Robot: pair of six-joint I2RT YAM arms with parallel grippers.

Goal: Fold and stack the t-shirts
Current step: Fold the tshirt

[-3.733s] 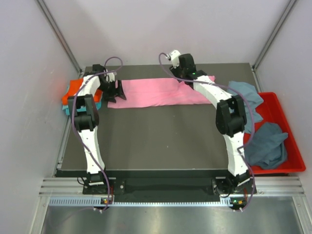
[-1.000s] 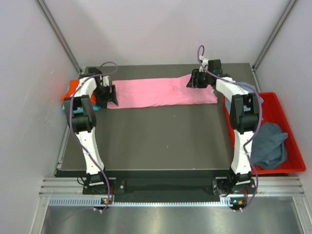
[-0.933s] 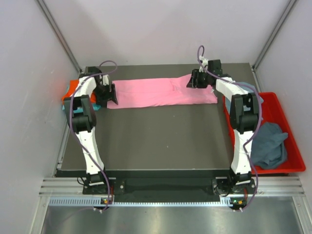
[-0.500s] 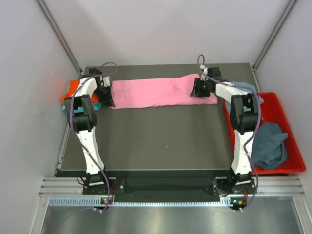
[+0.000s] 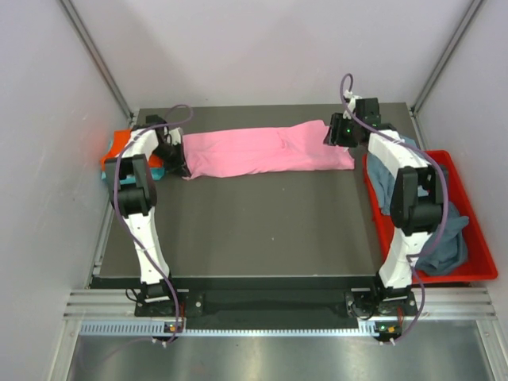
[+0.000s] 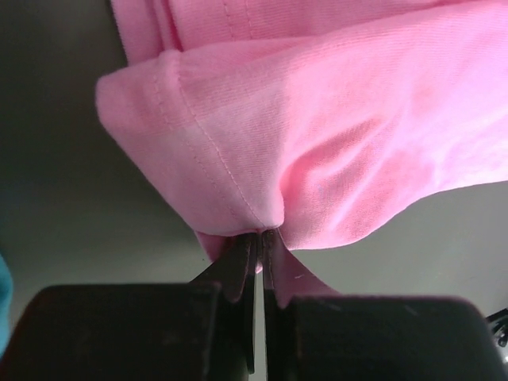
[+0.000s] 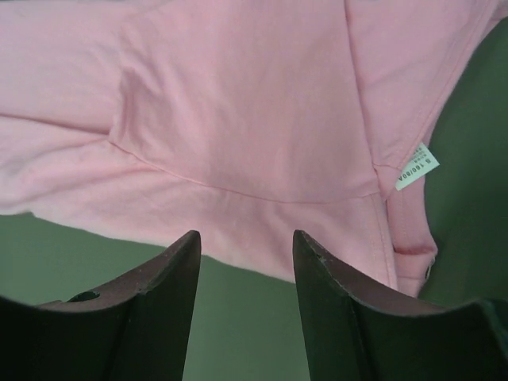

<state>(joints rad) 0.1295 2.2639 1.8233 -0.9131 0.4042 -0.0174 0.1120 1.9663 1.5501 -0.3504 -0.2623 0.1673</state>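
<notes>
Pink t-shirt (image 7: 238,103), white tag (image 7: 417,166) at hem, print illegible

**T-shirts: pink one laid out, four at the sides**

I see the pink tee (image 5: 266,151) folded into a long creased band lying flat across the far side of the table (image 5: 254,230); its left end is bunched up, hem pinched in the closed left gripper (image 6: 260,238); a white size label (image 7: 418,167) shows near its right end; the orange tee (image 5: 119,145) lies folded over the teal tee (image 5: 157,169) at the table's left edge; the grey-blue tee (image 5: 379,178) drapes over the rim of the red bin (image 5: 456,163); the dark slate tee (image 5: 446,244) lies crumpled inside it.
</notes>
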